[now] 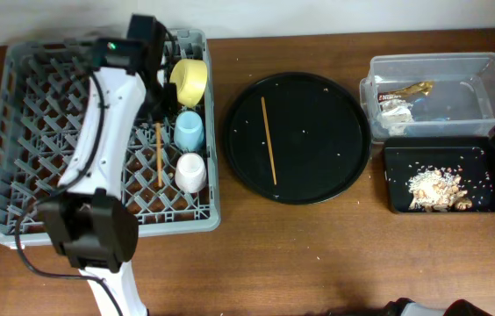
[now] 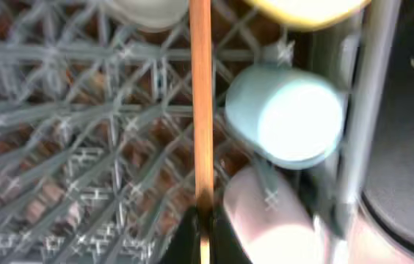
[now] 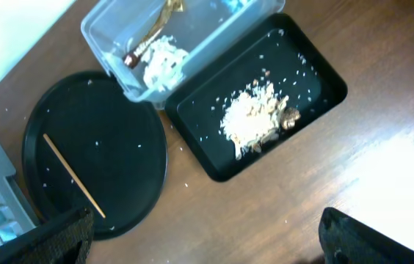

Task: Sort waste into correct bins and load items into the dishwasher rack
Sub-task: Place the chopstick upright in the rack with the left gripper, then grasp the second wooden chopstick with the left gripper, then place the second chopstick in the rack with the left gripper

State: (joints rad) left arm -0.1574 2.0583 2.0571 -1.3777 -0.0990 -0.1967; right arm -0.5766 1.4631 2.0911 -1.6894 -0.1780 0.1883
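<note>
Left fingers [image 2: 181, 242]: closed on chopstick [image 2: 201, 110], over dishwasher rack [image 2: 60, 147]. Right fingers [image 3: 45, 238]: spread wide, empty, above worktop [image 3: 266, 213].

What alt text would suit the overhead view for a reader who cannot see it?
The left arm holds a chopstick over the grey dishwasher rack, which holds a yellow bowl, blue cup and pinkish-white cup. A second chopstick lies on the round black tray; at right, a clear tub holds tissue and a gold wrapper, a black rectangular tray food scraps.
</note>
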